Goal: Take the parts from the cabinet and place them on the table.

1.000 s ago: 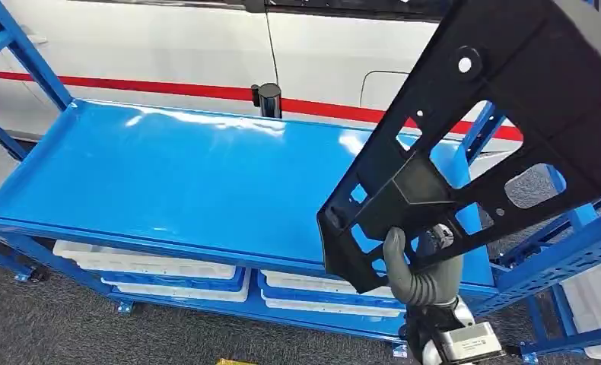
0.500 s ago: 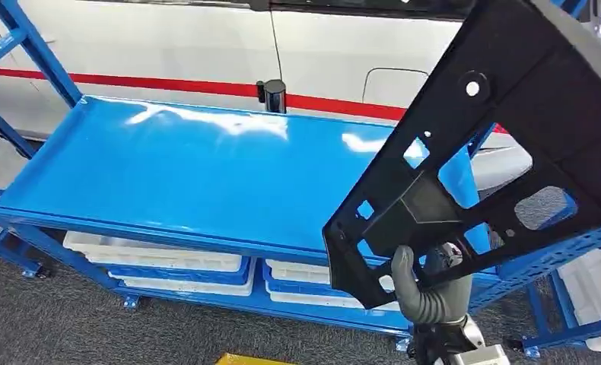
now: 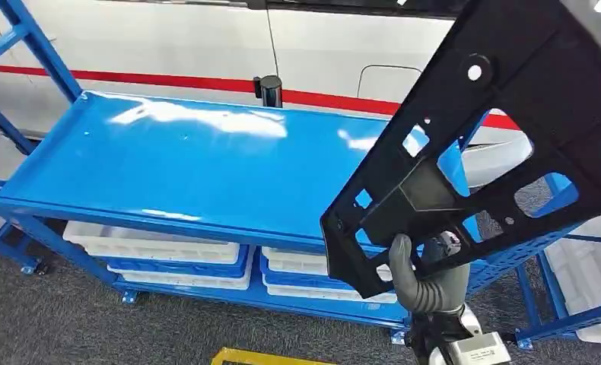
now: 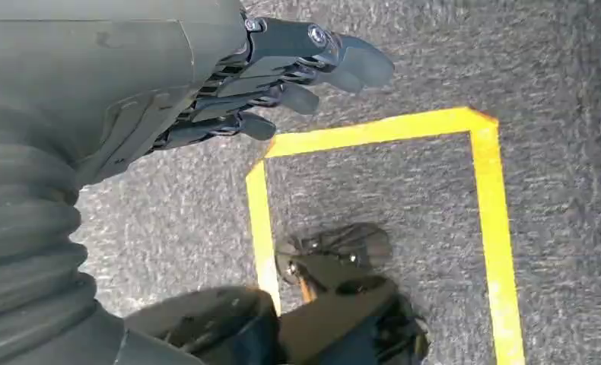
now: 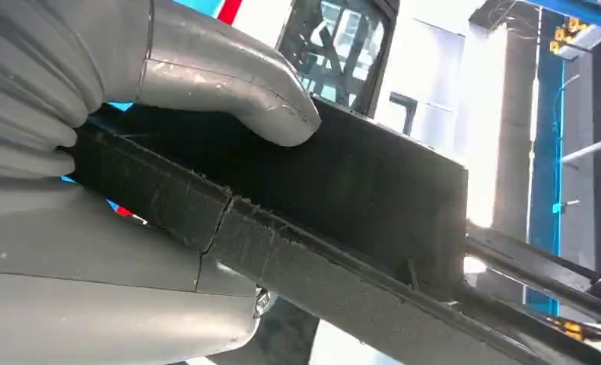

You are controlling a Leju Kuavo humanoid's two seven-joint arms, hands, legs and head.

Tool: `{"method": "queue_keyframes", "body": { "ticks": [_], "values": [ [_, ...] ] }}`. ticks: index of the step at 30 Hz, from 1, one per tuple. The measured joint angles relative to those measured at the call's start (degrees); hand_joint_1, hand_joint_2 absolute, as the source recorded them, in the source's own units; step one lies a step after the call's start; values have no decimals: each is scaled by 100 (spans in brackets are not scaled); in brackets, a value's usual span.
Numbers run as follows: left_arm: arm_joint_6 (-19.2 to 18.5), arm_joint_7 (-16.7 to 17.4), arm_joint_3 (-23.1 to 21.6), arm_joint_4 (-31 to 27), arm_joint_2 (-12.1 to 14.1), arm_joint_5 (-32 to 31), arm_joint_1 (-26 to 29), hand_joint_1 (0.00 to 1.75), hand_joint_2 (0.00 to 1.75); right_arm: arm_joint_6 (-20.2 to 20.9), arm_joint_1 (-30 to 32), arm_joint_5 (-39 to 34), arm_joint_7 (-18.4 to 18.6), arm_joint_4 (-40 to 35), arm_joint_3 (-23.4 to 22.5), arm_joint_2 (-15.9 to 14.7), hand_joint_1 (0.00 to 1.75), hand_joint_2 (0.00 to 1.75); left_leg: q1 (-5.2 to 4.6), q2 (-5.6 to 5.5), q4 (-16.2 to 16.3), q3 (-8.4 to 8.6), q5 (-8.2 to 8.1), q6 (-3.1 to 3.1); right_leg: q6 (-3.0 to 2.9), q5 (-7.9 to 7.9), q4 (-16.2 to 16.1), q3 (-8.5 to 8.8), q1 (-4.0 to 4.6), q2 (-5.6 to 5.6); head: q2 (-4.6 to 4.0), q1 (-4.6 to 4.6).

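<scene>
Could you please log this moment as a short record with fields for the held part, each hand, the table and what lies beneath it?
held part: large black panel with cut-outs, tilted, raised over the table's right end
right hand: grips the panel's lower edge, thumb on its face
left hand: holds nothing, fingers apart, over grey floor with yellow tape
table: blue top, bare where visible
lower shelf: white trays

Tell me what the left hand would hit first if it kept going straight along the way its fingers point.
Probably the grey carpeted floor. The left hand hangs open with nothing in it, and nothing stands between its fingertips and the carpet near the yellow tape outline. Depth is hard to judge here.
</scene>
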Motion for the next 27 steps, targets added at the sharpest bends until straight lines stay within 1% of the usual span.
{"method": "queue_keyframes", "body": {
  "ticks": [2, 3, 4, 5, 6, 7, 8, 9, 10, 11, 12, 13, 14, 15, 16, 17, 18, 19, 20, 21, 22, 23, 24, 25, 26, 27],
  "values": [
    [-9, -11, 0, 0, 13, 0, -3, 0, 175, 20, -85, 0, 29, 35, 7, 15, 175, 175, -57, 1, -5, -54, 62, 97, 95, 65, -37, -35, -48, 2, 0, -13],
    [-11, -11, 2, 0, 15, 0, -3, 0, 175, 20, -122, 0, 31, 39, 4, 15, 175, 175, -21, 15, -48, -89, 128, 189, 120, 41, 3, -78, -42, 1, 0, -13],
    [-9, -9, 2, -2, 28, 0, -13, 0, 175, 22, -149, -2, 40, 59, 4, 15, 175, 175, -33, 21, -49, -135, 167, 223, 109, -92, 118, -192, -49, 7, 0, -4],
    [-9, -9, 2, -2, 35, 0, -22, 0, 175, 22, -182, -2, 46, 70, 4, 15, 175, 175, -33, 20, -48, -187, 205, 280, 56, -333, 432, -312, -50, 11, 0, 22],
    [-11, -9, 2, -2, 39, 0, -26, 0, 175, 22, -197, -7, 48, 81, 4, 15, 175, 175, -39, 23, -47, -242, 241, 296, 17, -563, 855, -472, -49, 11, 0, 28],
    [-13, -9, 2, -2, 39, 0, -26, 0, 175, 22, -204, -11, 48, 90, 4, 17, 175, 175, -45, 23, -46, -297, 275, 301, -5, -752, 1285, -627, -49, 11, 0, 24],
    [-15, -9, 2, -2, 39, 0, -26, 0, 175, 22, -204, -17, 48, 103, 4, 20, 175, 175, -51, 25, -44, -354, 314, 302, 5, -880, 1626, -725, -49, 11, 0, 28],
    [-15, -9, 2, -2, 39, 0, -25, 0, 175, 22, -204, -17, 53, 120, 4, 20, 175, 175, -53, 27, -44, -409, 353, 298, 45, -879, 1686, -690, -49, 11, 0, 24],
    [-17, -9, 2, -2, 39, 0, -26, 0, 175, 24, -206, -20, 53, 129, 4, 20, 175, 175, -53, 26, -43, -456, 389, 291, 88, -806, 1477, -525, -49, 11, 0, 28],
    [-17, -9, 2, -2, 39, 0, -26, 0, 175, 22, -208, -20, 53, 129, 4, 20, 175, 175, -53, 24, -43, -498, 428, 279, 134, -673, 1036, -233, -49, 11, 0, 29],
    [-18, -5, 2, -2, 37, 0, -25, 0, 175, 22, -220, -20, 53, 129, 4, 20, 175, 175, -52, 17, -43, -528, 461, 259, 161, -542, 498, 120, -48, 10, 0, 28],
    [-15, 2, 2, -2, 37, 0, -27, 0, 175, 22, -242, -17, 53, 129, 4, 20, 175, 175, -52, 15, -40, -536, 494, 233, 146, -488, 5, 459, -44, 7, 0, 33],
    [-15, 4, 2, -2, 37, 0, -24, 0, 175, 22, -266, -18, 53, 131, 9, 22, 175, 175, -80, 16, -42, -561, 523, 191, 115, -489, -127, 594, -11, 9, 0, 15],
    [-18, 4, 2, 0, 39, 0, -23, 0, 175, 15, -265, -17, 48, 129, 7, 33, 175, 175, -76, 23, -50, -547, 557, 154, 109, -419, -111, 532, 7, 19, 0, 9],
    [-15, 4, 2, 0, 39, 0, -28, 0, 175, 9, -276, -17, 50, 133, 7, 35, 175, 175, -66, 24, -50, -549, 590, 112, 89, -433, -122, 448, 25, 20, 0, 17],
    [-15, 4, 2, 0, 37, 0, -30, 0, 175, -9, -273, -17, 50, 133, 4, 35, 175, 175, -54, 24, -89, -537, 633, 69, 45, -407, -122, 448, 34, 22, 0, 4],
    [-15, 4, 4, 0, 37, 0, -23, 0, 175, -11, -277, -17, 53, 133, 7, 37, 175, 175, -72, 21, -110, -547, 657, 24, -21, -359, -178, 431, 8, 19, 0, 18],
    [-15, 4, 9, 0, 42, 0, -22, 0, 175, -11, -283, -13, 53, 133, 7, 46, 175, 175, -36, 16, -35, -594, 557, 13, -68, -300, -201, 454, -73, 3, 0, 2],
    [-15, 4, 9, 0, 42, 2, -20, 0, 175, -11, -286, -4, 53, 133, 7, 57, 175, 175, -38, 25, 183, -667, 262, -2, -123, -264, -202, 392, -61, 5, 0, -2],
    [-15, 4, 9, 0, 42, 2, -21, 0, 175, -13, -283, -2, 53, 133, 7, 61, 175, 175, -24, 24, 508, -768, -39, -18, -177, -228, -200, 383, -58, 2, 0, -13],
    [-15, 4, 9, 0, 42, 2, -20, 0, 175, -15, -278, -2, 53, 135, 7, 63, 175, 175, -23, 22, 977, -901, -341, -41, -180, -186, -197, 333, -45, -3, 0, -11],
    [-18, 4, 9, 0, 42, 2, -20, 0, 175, -17, -279, -2, 53, 140, 7, 68, 175, 175, -21, 22, 1359, -990, -500, -64, -184, -159, -190, 281, -34, -4, 0, -20],
    [-29, -11, 11, 0, 39, 2, -20, 0, 175, -22, -275, -2, 53, 146, 7, 72, 175, 175, -14, 24, 1545, -993, -500, -80, -177, -134, -187, 243, -29, -3, 0, -17],
    [-31, -31, 11, 0, 41, 2, -19, 0, 175, -28, -273, -2, 53, 151, 7, 74, 175, 175, -9, 25, 1464, -878, -398, -88, -170, -109, -186, 214, -28, -2, 0, -15],
    [-31, -48, 11, 0, 42, 4, -20, 0, 175, -31, -273, -2, 53, 157, 9, 74, 175, 175, -4, 26, 1175, -653, -232, -89, -155, -96, -181, 198, -30, -1, 0, -17],
    [-31, -59, 11, 0, 44, 9, -21, 0, 175, -39, -273, -2, 53, 157, 9, 76, 175, 175, 10, 26, 720, -346, -46, -90, -142, -87, -175, 189, -34, -1, 0, -20]
  ]
}}
